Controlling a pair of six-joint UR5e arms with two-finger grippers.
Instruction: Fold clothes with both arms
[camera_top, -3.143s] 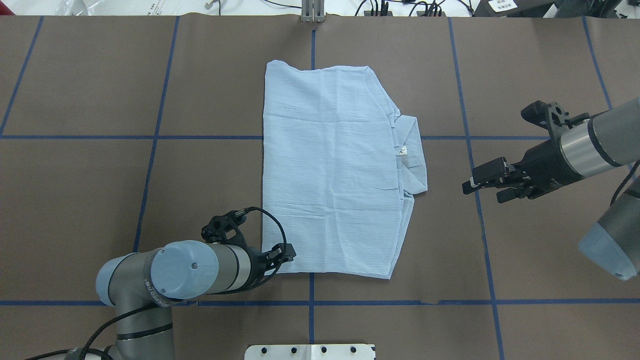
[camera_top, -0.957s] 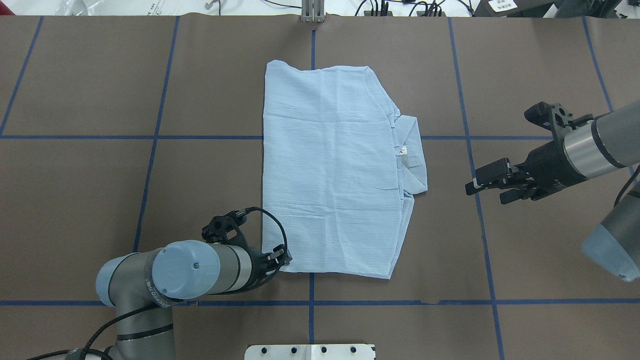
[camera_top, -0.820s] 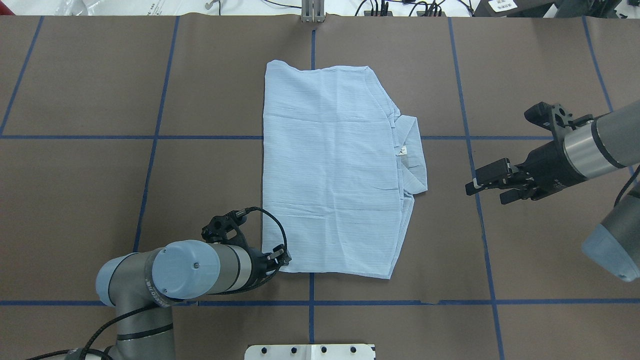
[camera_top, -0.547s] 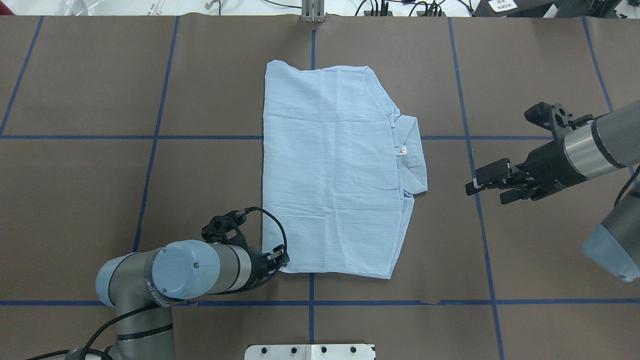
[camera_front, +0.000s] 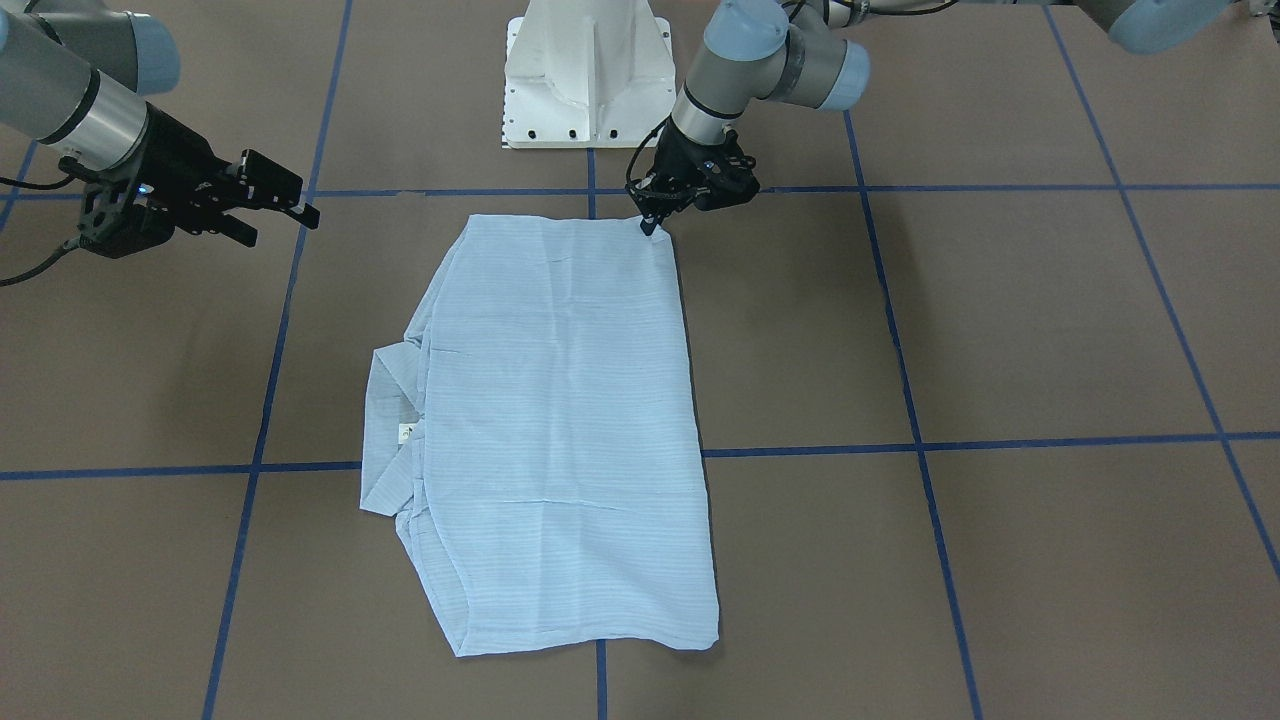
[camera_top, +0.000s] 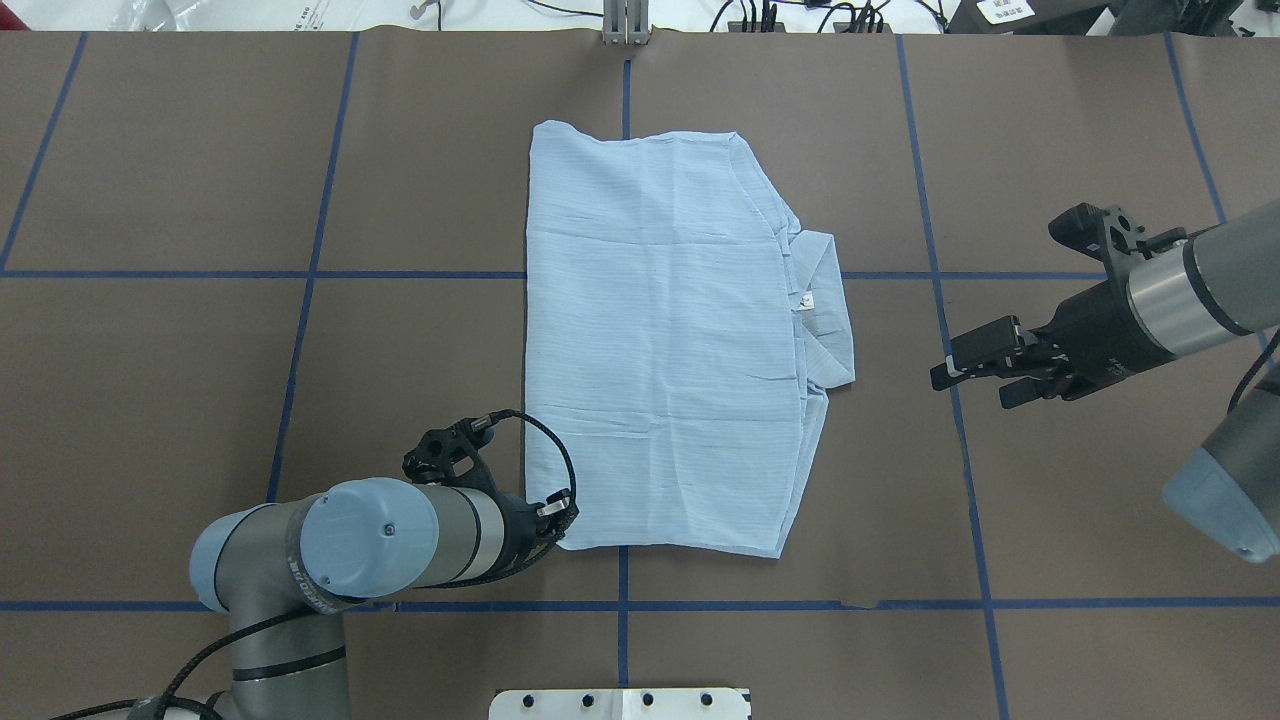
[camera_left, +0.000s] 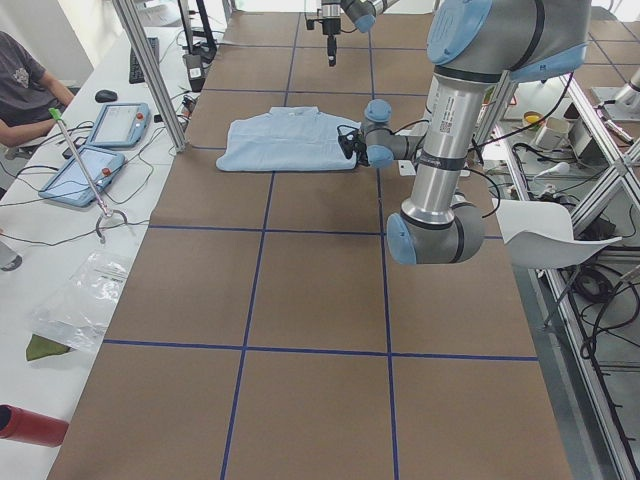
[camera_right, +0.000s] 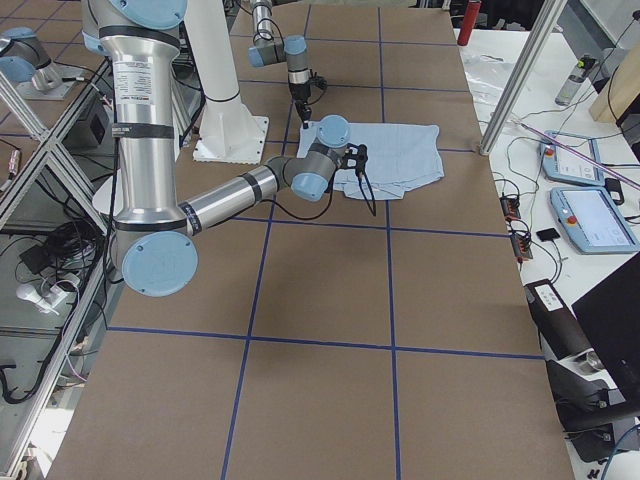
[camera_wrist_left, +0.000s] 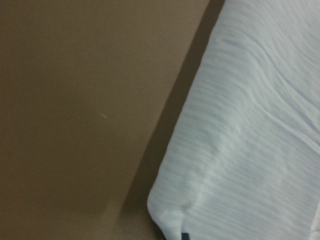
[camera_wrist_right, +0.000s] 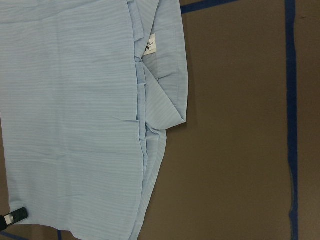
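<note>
Since the next fold likely needed a corner lifted, the left gripper (camera_top: 560, 510) sat low at the shirt's (camera_top: 660, 350) near-left corner, nearest the robot base, tips right at the cloth edge. The wrist blocked its jaws from overhead and they looked tiny from the front, but they were clamped on the corner. The left wrist view gave only a rounded cloth corner and bare table (camera_top: 200, 200), with no clear fingers. The shirt lay flat in the table's middle as a rough rectangle, apparently partway folded; the sleeves were presumably tucked under, as none showed, and no buttons could be made out. The collar (camera_top: 828, 320) with its small label (camera_top: 806, 299) poked out on the robot's right side. The label print was too small to read. The right gripper (camera_top: 965, 385) hung off to that side, well apart from the collar, jaws apart and aimed at the cloth. It was probably waiting to take that edge while the left held its corner. It was well above the table. The far-left corner (camera_top: 545, 130) lay loose, slightly peaked, with nothing near it.
</note>
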